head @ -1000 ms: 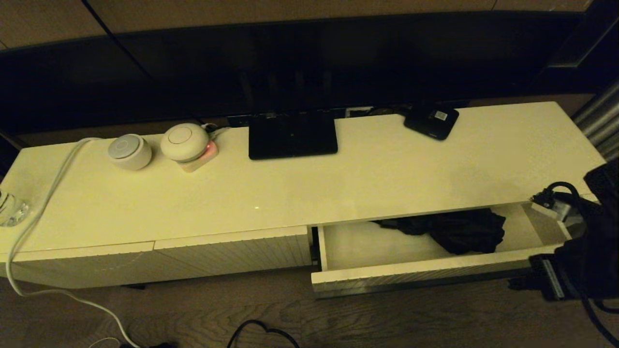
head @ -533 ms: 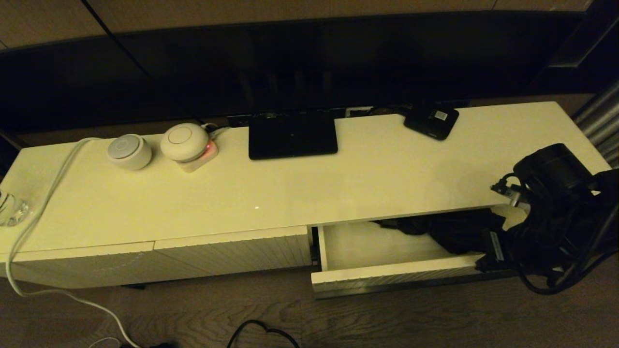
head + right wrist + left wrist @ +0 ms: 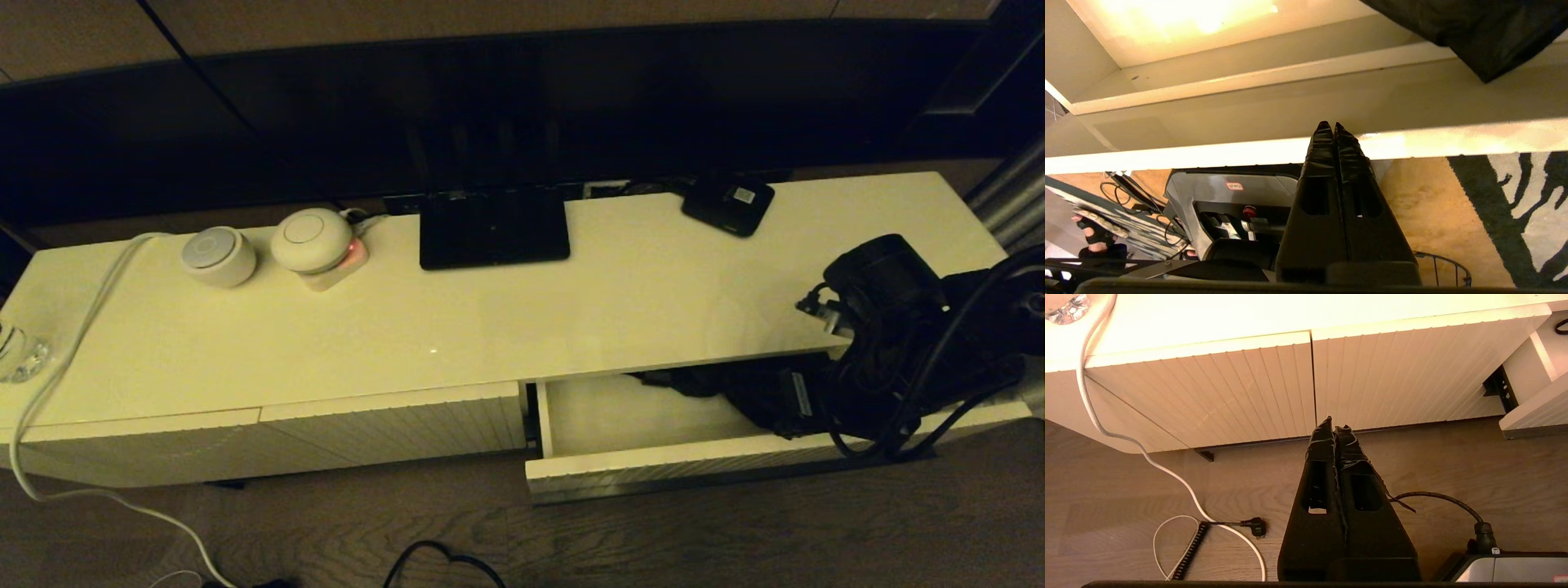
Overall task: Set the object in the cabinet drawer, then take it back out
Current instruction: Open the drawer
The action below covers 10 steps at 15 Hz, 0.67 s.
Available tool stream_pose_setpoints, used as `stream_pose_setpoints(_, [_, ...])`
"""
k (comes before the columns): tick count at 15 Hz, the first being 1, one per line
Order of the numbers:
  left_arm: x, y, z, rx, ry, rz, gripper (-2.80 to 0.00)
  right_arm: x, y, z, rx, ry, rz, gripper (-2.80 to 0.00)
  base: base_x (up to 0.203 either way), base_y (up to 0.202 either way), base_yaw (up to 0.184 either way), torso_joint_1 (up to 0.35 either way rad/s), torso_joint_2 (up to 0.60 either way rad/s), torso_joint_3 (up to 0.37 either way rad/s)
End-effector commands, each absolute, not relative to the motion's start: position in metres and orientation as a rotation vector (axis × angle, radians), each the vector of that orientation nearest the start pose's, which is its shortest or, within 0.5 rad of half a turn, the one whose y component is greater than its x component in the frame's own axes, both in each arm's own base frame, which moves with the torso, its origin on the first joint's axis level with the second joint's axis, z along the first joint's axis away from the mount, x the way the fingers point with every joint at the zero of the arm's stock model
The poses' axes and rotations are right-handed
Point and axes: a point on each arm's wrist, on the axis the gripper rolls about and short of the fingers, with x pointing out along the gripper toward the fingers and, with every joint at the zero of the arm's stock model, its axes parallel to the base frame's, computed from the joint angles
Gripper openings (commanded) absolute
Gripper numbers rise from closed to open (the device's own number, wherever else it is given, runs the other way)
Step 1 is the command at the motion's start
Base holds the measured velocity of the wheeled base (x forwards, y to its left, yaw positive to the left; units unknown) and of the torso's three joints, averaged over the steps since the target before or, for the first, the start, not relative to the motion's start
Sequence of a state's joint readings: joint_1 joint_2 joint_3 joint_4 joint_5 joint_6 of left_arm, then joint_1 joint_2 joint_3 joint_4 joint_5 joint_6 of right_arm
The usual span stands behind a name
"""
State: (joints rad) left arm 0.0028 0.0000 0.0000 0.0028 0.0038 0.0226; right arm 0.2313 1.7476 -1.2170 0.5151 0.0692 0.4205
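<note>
The cabinet drawer stands pulled out at the cabinet's right. The black umbrella lies bunched in it, partly under the cabinet top. My right arm reaches over the drawer's right end. In the right wrist view my right gripper is shut and empty, its tips close to the drawer's wall and apart from the umbrella's fabric. My left gripper is out of the head view. It hangs shut and empty above the floor in front of the closed ribbed panels.
On the cabinet top stand a black screen base, a small black box with a white label, two round white devices and a white cable. Cables lie on the floor.
My right arm has swung left from beyond the drawer's right end, sinking over the cabinet's edge and coming in above the drawer next to the umbrella. The umbrella and drawer have not moved.
</note>
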Motion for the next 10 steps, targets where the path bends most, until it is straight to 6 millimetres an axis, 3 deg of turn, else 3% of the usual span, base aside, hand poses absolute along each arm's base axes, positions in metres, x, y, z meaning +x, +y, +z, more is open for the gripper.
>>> stream_pose_setpoints(1, [-0.023,0.0,0.074,0.023,0.006,0.008,-2.8,0.29,0.069,0.18,0.295,1.092,0.045,-2.8,0.0,0.0,0.0,0.0,0.0,0.0])
stream_pose_setpoints(6, [-0.023,0.0,0.074,0.023,0.006,0.008,-2.8,0.289,0.069,0.192,0.275,1.045,0.055,-2.8,0.0,0.0,0.0,0.0,0.0,0.0])
stream_pose_setpoints(10, [-0.023,0.0,0.074,0.023,0.006,0.008,-2.8,0.297,0.07,0.18,0.204,1.069,0.045,-2.8,0.0,0.0,0.0,0.0,0.0,0.0])
